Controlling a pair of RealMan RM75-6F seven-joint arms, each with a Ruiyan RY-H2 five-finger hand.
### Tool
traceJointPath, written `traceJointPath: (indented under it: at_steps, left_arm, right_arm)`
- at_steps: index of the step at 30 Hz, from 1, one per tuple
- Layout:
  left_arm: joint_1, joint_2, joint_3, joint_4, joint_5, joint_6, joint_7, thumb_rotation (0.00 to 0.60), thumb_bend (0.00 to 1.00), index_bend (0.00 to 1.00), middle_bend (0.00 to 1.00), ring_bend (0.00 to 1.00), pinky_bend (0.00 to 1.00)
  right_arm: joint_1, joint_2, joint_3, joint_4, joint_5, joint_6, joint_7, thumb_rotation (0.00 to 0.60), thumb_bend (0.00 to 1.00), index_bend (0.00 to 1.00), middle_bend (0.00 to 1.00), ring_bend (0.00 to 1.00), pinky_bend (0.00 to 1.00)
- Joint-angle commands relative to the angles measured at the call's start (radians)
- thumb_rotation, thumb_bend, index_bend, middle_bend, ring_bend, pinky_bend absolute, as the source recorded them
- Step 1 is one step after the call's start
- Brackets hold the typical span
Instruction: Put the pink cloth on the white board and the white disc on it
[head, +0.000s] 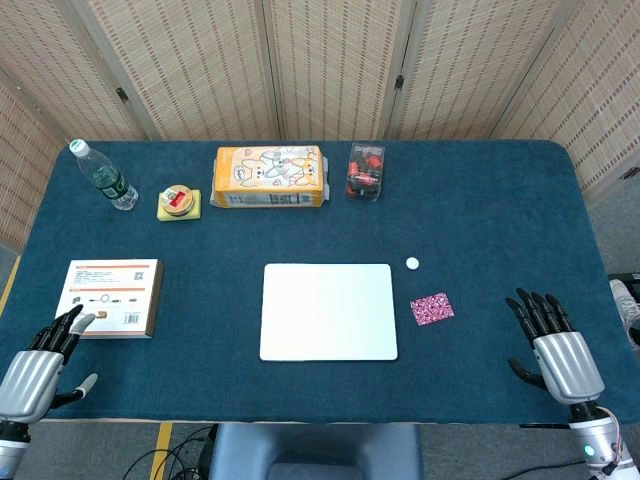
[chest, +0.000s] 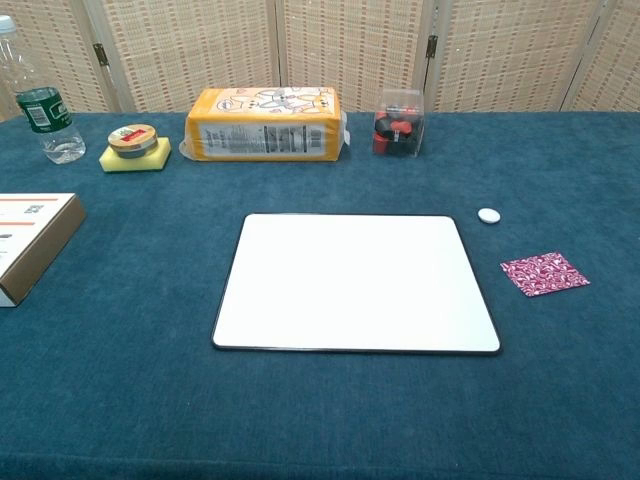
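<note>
Nothing moved yet, by the look of it: flat white rectangular board (head: 328, 311) lies bare mid-tabletop (head: 500, 200), leaving room for both items. Small pink patterned cloth (head: 432, 308) sits just right of the board; small white round disc (head: 412, 263) lies near the cloth's far side, apart from both. Right hand (head: 555, 345) and left hand (head: 45, 355) rest at the near edge, fingers spread, holding nothing. Right hand is nearer the cloth, so likely acts first.

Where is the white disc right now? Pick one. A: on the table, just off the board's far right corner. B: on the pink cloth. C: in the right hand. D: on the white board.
A: the disc lies on the table beside the board, apart from the cloth.
</note>
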Motion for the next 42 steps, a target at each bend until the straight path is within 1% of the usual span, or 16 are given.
traceJointPath:
  at_steps: [1, 7, 10, 12, 15, 20, 22, 26, 28, 32, 37, 42]
  left_arm:
    - [-0.018, -0.005, -0.002, 0.001, -0.006, -0.029, 0.002, 0.600, 0.29, 0.02, 0.04, 0.10, 0.22]
    - [-0.020, -0.006, 0.004, -0.013, 0.015, -0.021, 0.017, 0.600, 0.29, 0.02, 0.04, 0.10, 0.22]
    - [-0.018, -0.003, 0.006, -0.016, 0.025, -0.009, 0.004, 0.600, 0.29, 0.02, 0.04, 0.10, 0.22]
    - [-0.018, 0.001, 0.006, -0.016, 0.029, -0.004, -0.010, 0.600, 0.29, 0.02, 0.04, 0.10, 0.22]
    - [-0.020, 0.006, 0.010, -0.013, 0.043, 0.001, -0.034, 0.600, 0.29, 0.00, 0.04, 0.10, 0.22]
    - [-0.022, 0.026, 0.024, -0.008, 0.049, -0.005, -0.098, 0.600, 0.29, 0.00, 0.04, 0.10, 0.22]
    - [-0.019, 0.030, 0.020, -0.008, 0.042, 0.001, -0.100, 0.600, 0.29, 0.00, 0.04, 0.10, 0.22]
    - [-0.015, 0.034, 0.016, -0.010, 0.039, 0.014, -0.121, 0.600, 0.29, 0.00, 0.04, 0.10, 0.22]
    - [-0.015, 0.037, 0.015, -0.013, 0.036, 0.014, -0.129, 0.600, 0.29, 0.00, 0.04, 0.10, 0.22]
    - [-0.012, 0.043, 0.015, -0.013, 0.037, 0.021, -0.140, 0.600, 0.29, 0.00, 0.04, 0.10, 0.22]
    - [-0.007, 0.044, 0.011, -0.013, 0.027, 0.027, -0.141, 0.600, 0.29, 0.00, 0.04, 0.10, 0.22]
    - [-0.010, 0.044, 0.012, -0.015, 0.029, 0.020, -0.139, 0.600, 0.29, 0.00, 0.04, 0.10, 0.22]
  right_arm:
    - [-0.001, 0.002, 0.001, 0.002, 0.011, -0.003, 0.005, 0.600, 0.13, 0.00, 0.01, 0.00, 0.00]
    - [-0.007, 0.007, -0.003, -0.001, 0.010, 0.003, 0.021, 0.600, 0.13, 0.00, 0.01, 0.00, 0.00]
    - [0.010, 0.016, -0.007, -0.008, 0.002, -0.025, 0.053, 0.600, 0.13, 0.00, 0.01, 0.00, 0.00]
    - [0.051, 0.039, -0.002, -0.009, 0.006, -0.090, 0.081, 0.600, 0.13, 0.00, 0.01, 0.00, 0.00]
    - [0.120, 0.074, 0.035, -0.013, 0.039, -0.183, 0.086, 0.600, 0.13, 0.01, 0.01, 0.00, 0.00]
    - [0.226, 0.117, 0.081, -0.037, 0.095, -0.335, 0.109, 0.600, 0.13, 0.12, 0.01, 0.00, 0.00]
    - [0.256, 0.127, 0.089, -0.047, 0.109, -0.381, 0.100, 0.600, 0.13, 0.15, 0.01, 0.00, 0.00]
    - [0.333, 0.148, 0.102, -0.066, 0.158, -0.516, 0.090, 0.600, 0.13, 0.17, 0.01, 0.00, 0.00]
    - [0.377, 0.156, 0.106, -0.066, 0.185, -0.598, 0.094, 0.600, 0.13, 0.17, 0.00, 0.00, 0.00]
    - [0.438, 0.153, 0.102, -0.048, 0.223, -0.705, 0.070, 0.600, 0.12, 0.17, 0.00, 0.00, 0.00]
    - [0.476, 0.120, 0.082, -0.017, 0.269, -0.763, -0.037, 0.600, 0.12, 0.19, 0.00, 0.00, 0.00]
    - [0.497, 0.068, 0.077, 0.000, 0.317, -0.770, -0.099, 0.600, 0.12, 0.20, 0.00, 0.00, 0.00]
